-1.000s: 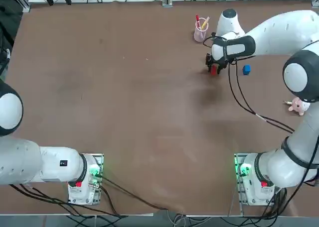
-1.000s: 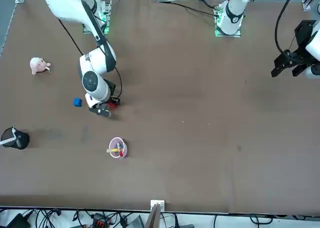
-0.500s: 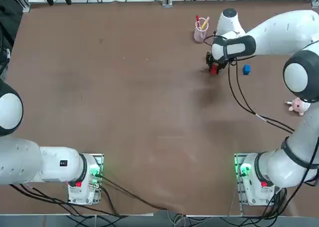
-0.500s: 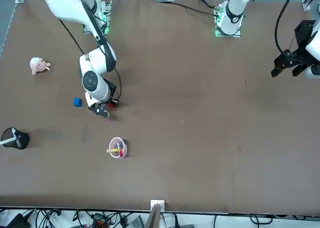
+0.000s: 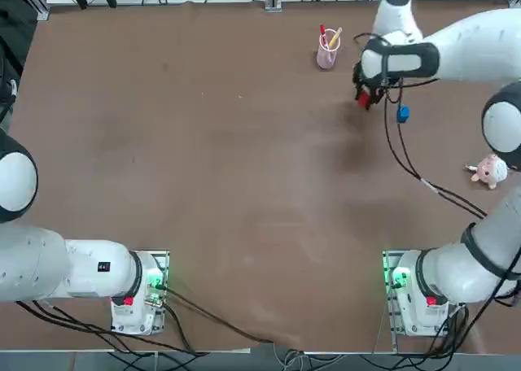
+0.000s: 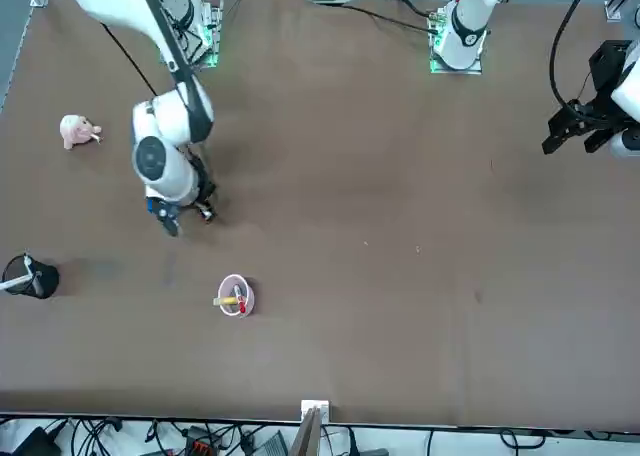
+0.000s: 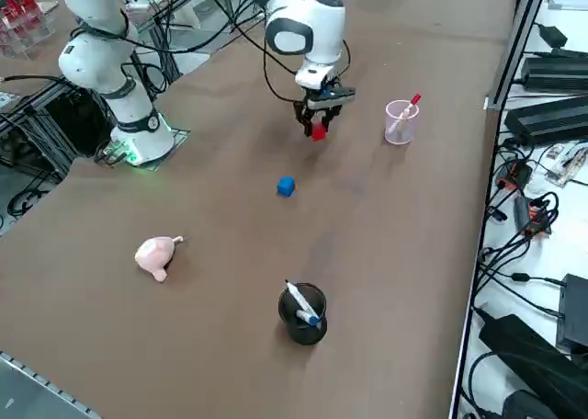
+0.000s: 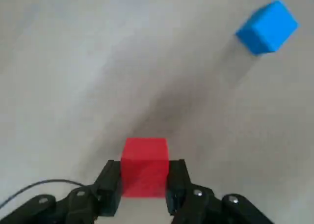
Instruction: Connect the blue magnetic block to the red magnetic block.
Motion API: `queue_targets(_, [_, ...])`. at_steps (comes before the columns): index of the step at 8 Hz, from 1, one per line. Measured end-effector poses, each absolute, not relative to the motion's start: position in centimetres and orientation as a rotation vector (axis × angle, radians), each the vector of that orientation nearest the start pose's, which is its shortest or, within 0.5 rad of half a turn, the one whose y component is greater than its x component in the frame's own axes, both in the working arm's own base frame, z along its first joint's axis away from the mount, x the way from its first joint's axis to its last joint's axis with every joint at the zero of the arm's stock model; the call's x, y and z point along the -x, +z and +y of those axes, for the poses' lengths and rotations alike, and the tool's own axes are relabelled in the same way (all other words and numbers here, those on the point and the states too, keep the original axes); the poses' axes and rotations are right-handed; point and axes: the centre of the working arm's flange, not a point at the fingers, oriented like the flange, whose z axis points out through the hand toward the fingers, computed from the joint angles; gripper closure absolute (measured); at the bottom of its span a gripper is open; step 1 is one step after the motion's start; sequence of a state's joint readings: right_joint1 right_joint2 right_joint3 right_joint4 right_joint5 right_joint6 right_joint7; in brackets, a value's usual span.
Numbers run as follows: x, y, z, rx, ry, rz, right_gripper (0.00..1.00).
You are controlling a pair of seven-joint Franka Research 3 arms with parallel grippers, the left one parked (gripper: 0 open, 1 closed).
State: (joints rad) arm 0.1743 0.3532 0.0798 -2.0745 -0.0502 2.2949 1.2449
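Note:
My right gripper [image 8: 143, 177] is shut on the red magnetic block [image 8: 144, 166], a small red cube pinched between the two black fingers. The same gripper [image 5: 365, 99] holds the red block [image 5: 363, 100] lifted off the brown table, right of centre in the upper part of the top view. The blue magnetic block [image 5: 402, 114] lies on the table a short way to the right of the gripper, apart from the red one. In the right side view the red block [image 7: 318, 131] hangs under the gripper [image 7: 318, 125], with the blue block [image 7: 286, 186] on the table nearer the camera. The blue block [image 8: 268, 27] also shows in the wrist view.
A clear pink cup [image 5: 327, 54] holding pens stands on the table just left of the gripper. A pink plush toy [image 5: 487, 172] lies at the right edge. A black cup [image 7: 302, 313] with a pen stands near the table's right side.
The right gripper has risen off the table with the red block and shifted right, toward the blue block. The blue block has stayed put.

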Motion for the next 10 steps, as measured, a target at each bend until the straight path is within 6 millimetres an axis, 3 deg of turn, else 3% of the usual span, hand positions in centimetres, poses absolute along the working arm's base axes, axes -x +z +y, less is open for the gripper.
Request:
queue_targets(2, [-55.8, 24.3, 11.5, 2.702, 0.152, 1.802, 0.52])
queue_targets(5, [-56.0, 23.5, 7.0, 2.476, 0.176, 2.098, 0.52])
queue_targets(7, [-55.6, 22.3, 4.0, 2.366, 0.177, 2.17, 0.52])
queue_targets(10, [-54.7, 20.4, 2.5, 2.359, 0.198, 2.183, 0.52])
